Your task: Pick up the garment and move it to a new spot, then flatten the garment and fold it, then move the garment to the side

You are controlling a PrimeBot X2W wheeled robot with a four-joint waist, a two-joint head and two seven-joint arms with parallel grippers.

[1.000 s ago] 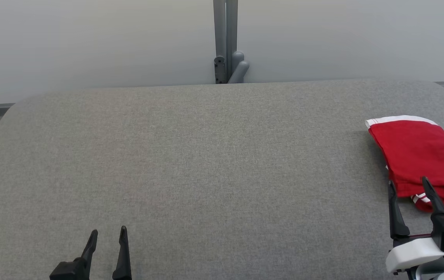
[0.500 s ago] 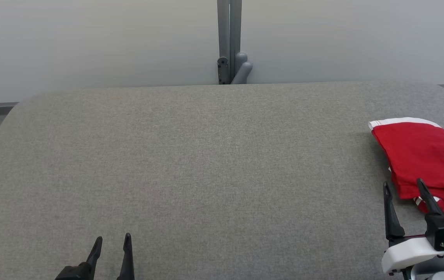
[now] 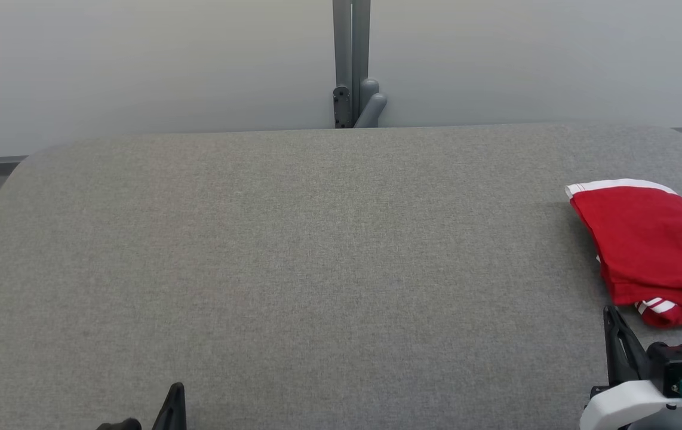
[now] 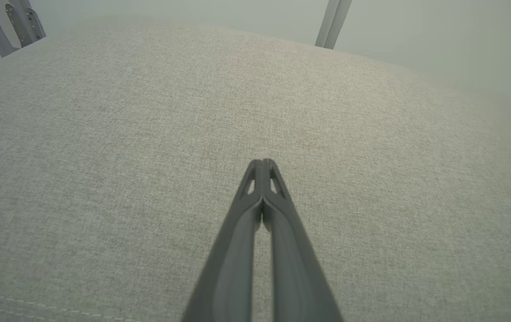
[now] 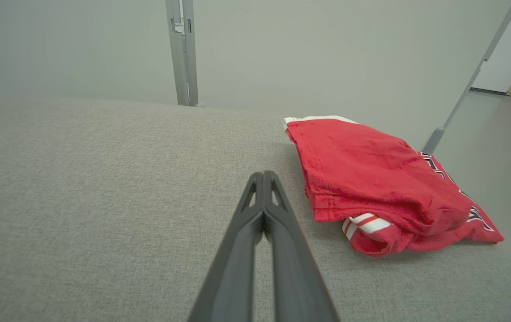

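Your left fingers (image 4: pixel 262 169) are pressed fully together and hold nothing; they point across the grey tabletop (image 3: pixel 317 239). Your right fingers (image 5: pixel 263 179) are likewise closed tip to tip and empty. The red garment (image 5: pixel 363 179), with white trim, lies in a folded bundle at the tabletop's right end, just beside the right fingers and clear of them.

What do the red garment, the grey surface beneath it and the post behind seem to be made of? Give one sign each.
Red garment: soft knit fabric, matt; it sags into folds and shows stitched hems.
Grey surface: woven upholstery cloth, matt; fine flecked weave, probably padded.
Post: likely painted metal; smooth, straight-edged, evenly grey.
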